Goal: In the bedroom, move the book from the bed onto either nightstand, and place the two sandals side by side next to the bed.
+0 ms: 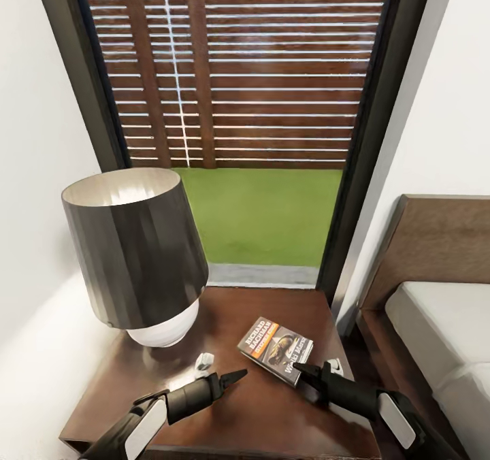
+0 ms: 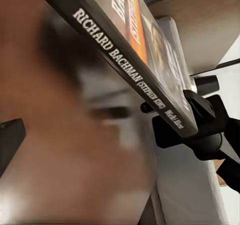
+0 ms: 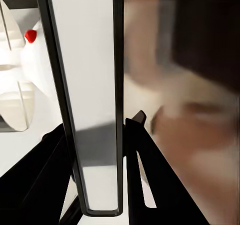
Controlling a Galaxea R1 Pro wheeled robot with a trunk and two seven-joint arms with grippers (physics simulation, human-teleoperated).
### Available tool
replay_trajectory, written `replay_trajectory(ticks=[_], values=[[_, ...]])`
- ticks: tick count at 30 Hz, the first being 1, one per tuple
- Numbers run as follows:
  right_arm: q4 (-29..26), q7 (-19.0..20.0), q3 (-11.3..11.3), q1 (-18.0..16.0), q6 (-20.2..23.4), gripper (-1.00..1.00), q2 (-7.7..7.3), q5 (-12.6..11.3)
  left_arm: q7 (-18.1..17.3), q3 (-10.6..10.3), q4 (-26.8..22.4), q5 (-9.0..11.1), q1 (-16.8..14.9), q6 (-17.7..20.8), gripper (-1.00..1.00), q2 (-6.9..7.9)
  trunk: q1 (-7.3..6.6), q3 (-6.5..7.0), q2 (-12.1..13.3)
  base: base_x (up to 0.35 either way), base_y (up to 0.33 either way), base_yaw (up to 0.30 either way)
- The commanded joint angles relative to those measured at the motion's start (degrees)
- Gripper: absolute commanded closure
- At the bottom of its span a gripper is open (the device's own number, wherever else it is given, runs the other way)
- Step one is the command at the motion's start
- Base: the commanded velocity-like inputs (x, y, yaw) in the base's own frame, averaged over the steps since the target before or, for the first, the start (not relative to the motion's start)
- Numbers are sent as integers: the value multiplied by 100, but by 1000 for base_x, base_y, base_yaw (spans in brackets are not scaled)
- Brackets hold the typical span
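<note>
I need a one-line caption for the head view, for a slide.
Right claw holds the book by its edge over the nightstand, beside a grey-shaded lamp; left claw waits nearby.

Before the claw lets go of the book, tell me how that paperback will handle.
The book looks thick, so probably fairly heavy and rigid under the right claw pinching one edge. Its flat cover should settle without rolling, though it might slide on the glossy nightstand.
</note>
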Motion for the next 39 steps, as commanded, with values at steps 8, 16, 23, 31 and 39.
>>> replay_trajectory(ticks=[8,16,23,31,39], values=[[3,16,0,-3,29,100,-1,-18,-3,-18,6,61,-4,46,-100,-60,4,-50,-5,0,0,0],[1,16,-4,-3,29,100,-1,-18,-3,-18,1,61,-4,51,-100,-65,11,-116,-9,0,0,0],[3,16,-5,-3,29,100,-1,-18,-4,-18,4,61,-4,52,-100,-63,16,-161,-12,0,0,0],[1,16,-6,-3,29,100,-1,-19,-4,-18,5,61,-4,49,-100,-65,16,-161,-12,0,0,0],[1,16,-4,-3,29,100,-1,-20,-4,-18,6,61,-4,51,-100,-63,16,-161,-12,0,0,0]])
